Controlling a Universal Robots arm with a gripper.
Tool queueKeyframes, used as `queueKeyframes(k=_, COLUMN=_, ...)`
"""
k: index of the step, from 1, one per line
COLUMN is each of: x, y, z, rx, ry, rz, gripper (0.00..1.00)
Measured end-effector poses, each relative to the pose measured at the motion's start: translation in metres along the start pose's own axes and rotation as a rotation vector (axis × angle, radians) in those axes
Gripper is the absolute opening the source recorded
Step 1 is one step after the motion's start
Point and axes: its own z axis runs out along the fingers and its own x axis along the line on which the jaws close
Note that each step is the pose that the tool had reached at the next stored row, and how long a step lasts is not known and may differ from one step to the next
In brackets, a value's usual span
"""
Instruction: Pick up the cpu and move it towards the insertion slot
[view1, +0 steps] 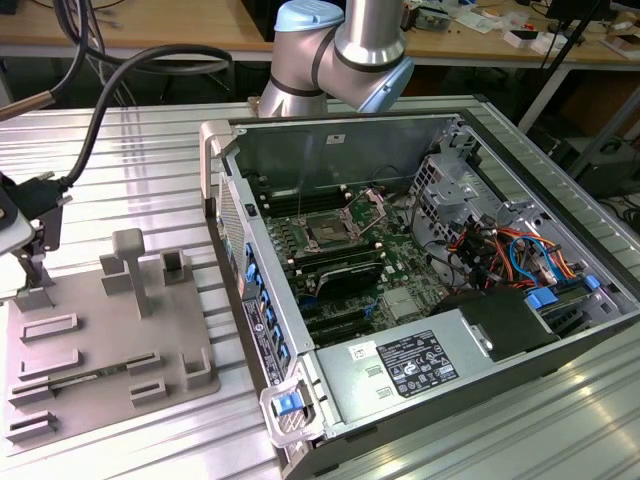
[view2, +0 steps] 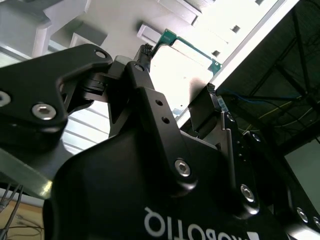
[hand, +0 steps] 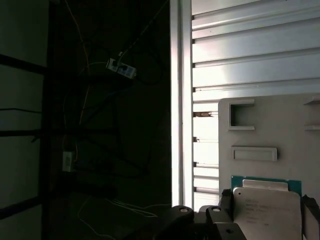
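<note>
The gripper (view2: 178, 74) is closed narrowly on the cpu (view2: 182, 65): in both wrist views its black fingers (view2: 150, 105) lie against two opposite edges of the chip, which sits square between the tips. In the exterior view the gripper (view1: 33, 272) hangs at about 9 o'clock in the scene, pointing down over the 10 o'clock corner of the grey tray (view1: 100, 320); whether the chip is clear of the tray I cannot tell. The arm (view1: 350, 40) has its silver and pale blue joints at 12 o'clock, and a thick black cable (view1: 130, 75) sweeps from the top left corner down to the gripper at the left edge. The cpu (hand: 265, 210) is a flat square with a pale silvery-white top plate, faint print on it that is too small to make out, and a thin green board edge showing beyond the plate on one side. Beneath it lies the tray with its raised blocks and shallow rectangular pockets, resting on the ribbed metal table (view1: 130, 150). The insertion slot (view1: 328, 232) lies well apart from the gripper, at about 3 o'clock from it, inside the open computer case (view1: 330, 150): a square socket with a dark centre and shiny metal frame.
</note>
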Motion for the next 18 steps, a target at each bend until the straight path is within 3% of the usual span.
queueKeyframes(k=18, x=-0.0001, y=0.0003, z=-0.0114, rx=-0.0001, ry=-0.0003, rz=0.0, gripper=0.55)
